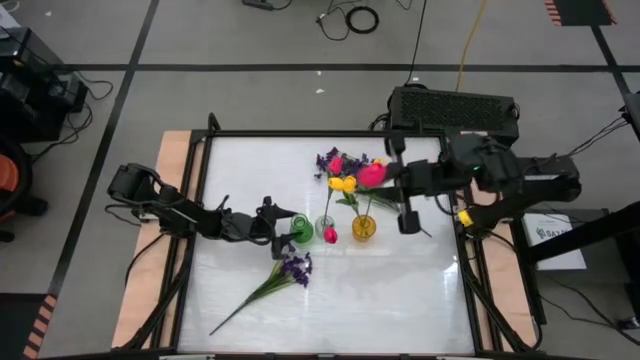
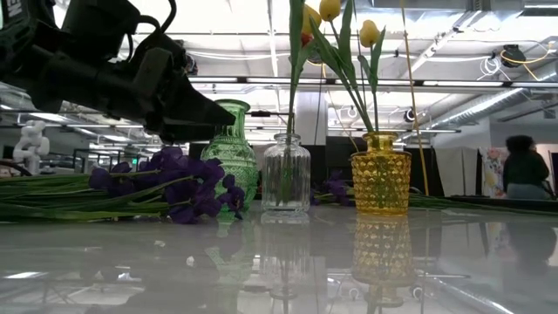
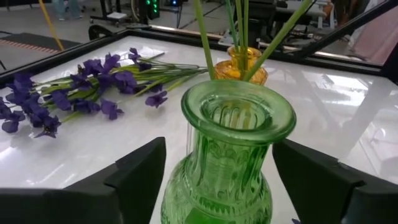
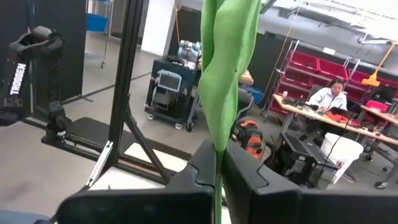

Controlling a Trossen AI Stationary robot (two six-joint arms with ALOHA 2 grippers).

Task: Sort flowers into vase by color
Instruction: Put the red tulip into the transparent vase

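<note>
White surface (image 1: 400, 300): right end effector (image 4: 219, 163), clamped on an upright pink tulip (image 1: 372, 174), hangs above the yellow vase; left end effector (image 3: 214, 171), fingers apart, straddles the green vase (image 3: 227, 155).

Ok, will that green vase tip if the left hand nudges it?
Possibly: the green vase looks tall, narrow-necked and empty, so probably light. The left hand is open around it. Ribbed glass may slip and looks breakable.

1. A robotics lab or workshop: the white worktop (image 1: 330, 300) stands on a grey concrete floor (image 1: 250, 90) marked with black tape lines.
2. Loose cables (image 1: 350, 17) lie on that floor.
3. Red storage bins (image 4: 326, 65) line shelving behind a person (image 4: 328, 98) seated at a desk.
4. Exposed ceiling ducts (image 2: 462, 109) run overhead.
</note>
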